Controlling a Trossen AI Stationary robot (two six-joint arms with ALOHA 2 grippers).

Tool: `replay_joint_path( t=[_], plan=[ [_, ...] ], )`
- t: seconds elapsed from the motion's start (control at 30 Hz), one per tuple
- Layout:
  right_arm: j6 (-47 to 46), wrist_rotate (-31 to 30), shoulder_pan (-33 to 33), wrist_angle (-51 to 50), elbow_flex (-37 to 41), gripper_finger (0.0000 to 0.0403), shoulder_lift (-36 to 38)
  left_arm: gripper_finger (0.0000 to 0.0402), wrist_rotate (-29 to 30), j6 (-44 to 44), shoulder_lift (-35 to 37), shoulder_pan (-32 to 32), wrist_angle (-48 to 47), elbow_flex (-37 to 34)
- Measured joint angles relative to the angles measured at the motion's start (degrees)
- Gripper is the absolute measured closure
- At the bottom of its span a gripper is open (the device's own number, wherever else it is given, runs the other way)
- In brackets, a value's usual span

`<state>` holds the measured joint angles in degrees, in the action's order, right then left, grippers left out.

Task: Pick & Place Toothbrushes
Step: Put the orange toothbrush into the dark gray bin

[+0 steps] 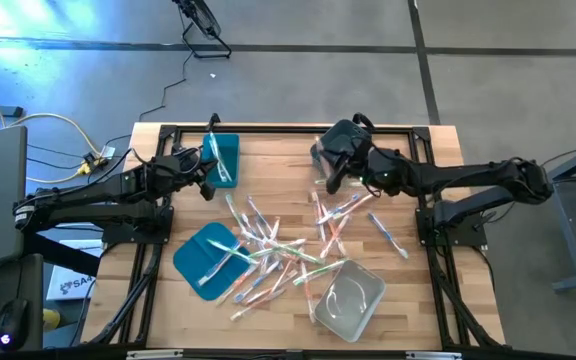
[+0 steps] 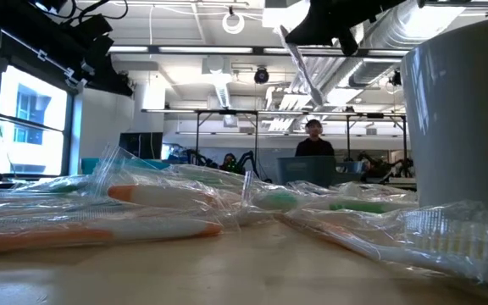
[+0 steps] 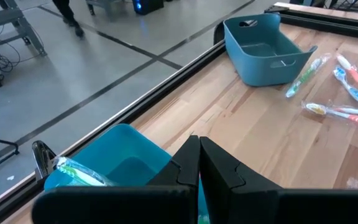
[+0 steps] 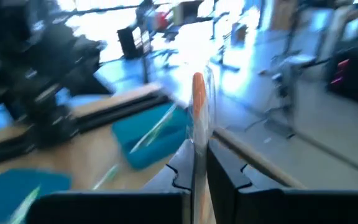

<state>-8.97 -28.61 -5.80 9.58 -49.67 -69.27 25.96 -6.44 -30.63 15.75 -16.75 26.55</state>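
Note:
Many wrapped toothbrushes (image 1: 278, 250) lie scattered in the middle of the wooden table, and they fill the foreground of the low view (image 2: 159, 199). My right gripper (image 1: 330, 185) hangs above the pile's far right part, shut on one toothbrush with an orange part (image 4: 197, 93). My left gripper (image 1: 208, 188) is shut and holds nothing. It hovers at the near rim of a bright teal bin (image 3: 123, 155) at the table's far left. A green toothbrush (image 3: 79, 171) lies inside that bin. My right gripper pinches the wrapped toothbrush between its two fingers (image 4: 222, 168). Its orange end (image 4: 197, 87) sticks out past the fingertips. In the low view the toothbrush (image 2: 299, 59) slants down below the gripper, lifted clear of the table and the pile.
A grey-teal bin (image 3: 266, 40) stands at the far edge under my right arm. A teal bin (image 1: 206, 258) lies near left and a grey bin (image 1: 350, 298) near right. People and equipment show in the room beyond the table.

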Motion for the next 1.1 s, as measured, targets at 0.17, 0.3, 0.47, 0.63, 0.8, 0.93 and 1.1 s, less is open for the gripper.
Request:
replay_joint_path(
  t=[0.17, 0.3, 0.47, 0.63, 0.8, 0.93, 1.1],
  plan=[
    [0.22, -8.81, -2.26, 2.58, 0.0, 0.0389, -0.97, 0.0396, -0.06, -0.24, 0.0, -0.01, 0.04, 0.0],
    [-1.85, -11.93, -4.2, 4.48, 0.0, 0.0389, -3.46, 0.0396, -0.11, -1.29, 0.01, -0.01, 0.07, 0.0],
    [-3.08, -13.54, -6.54, 6.6, 0.0, 0.0389, -7.55, 0.0396, -0.11, -1.42, 0.02, 0.0, 0.09, 0.0],
    [-8.04, -14.01, -9.97, 6.72, 0.0, 0.0389, -10.13, 0.0396, -0.11, -1.42, 0.02, 0.0, 0.13, 0.0],
    [-11.45, -16.4, -13.05, 6.67, 0.0, 0.0389, -12.56, 0.0396, -0.09, -1.42, 0.01, -0.01, 0.13, 0.0],
    [-13.93, -16.36, -15.23, 7.0, 0.0, 0.0389, -14.72, 0.0396, -0.09, -1.42, 0.0, 0.0, 0.13, 0.0],
    [-16.64, -16.03, -16.99, 7.03, 0.0, 0.0389, -17.39, 0.0396, -0.07, -1.42, 0.01, 0.0, 0.11, 0.0]
  ],
)
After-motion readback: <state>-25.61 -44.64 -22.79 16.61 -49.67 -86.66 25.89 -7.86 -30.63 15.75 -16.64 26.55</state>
